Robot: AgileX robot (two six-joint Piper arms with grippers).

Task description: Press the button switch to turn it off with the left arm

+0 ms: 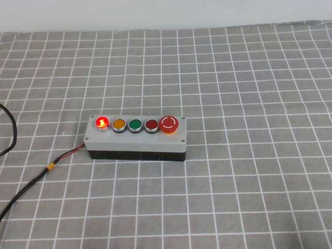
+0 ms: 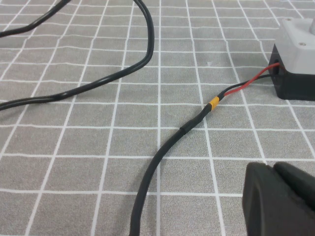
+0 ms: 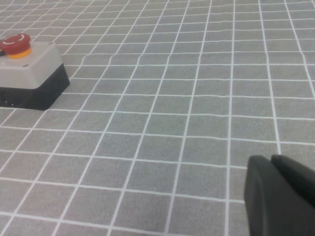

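The button switch (image 1: 102, 123) glows bright red at the left end of a row of five on the grey box (image 1: 136, 138), mid-table. Neither arm shows in the high view. In the left wrist view my left gripper (image 2: 273, 167) is shut and empty, low over the cloth, well short of the box's left end (image 2: 298, 44); the button itself is out of that view. In the right wrist view my right gripper (image 3: 269, 158) is shut and empty, far off the box's right end (image 3: 29, 73).
The other buttons are yellow (image 1: 119, 124), green (image 1: 135, 125), dark red (image 1: 151, 125) and a large red mushroom (image 1: 169, 124). The box's black cable (image 1: 31, 182) with red wire runs to the front left. A looping black cable (image 2: 98, 81) lies on the checked grey cloth.
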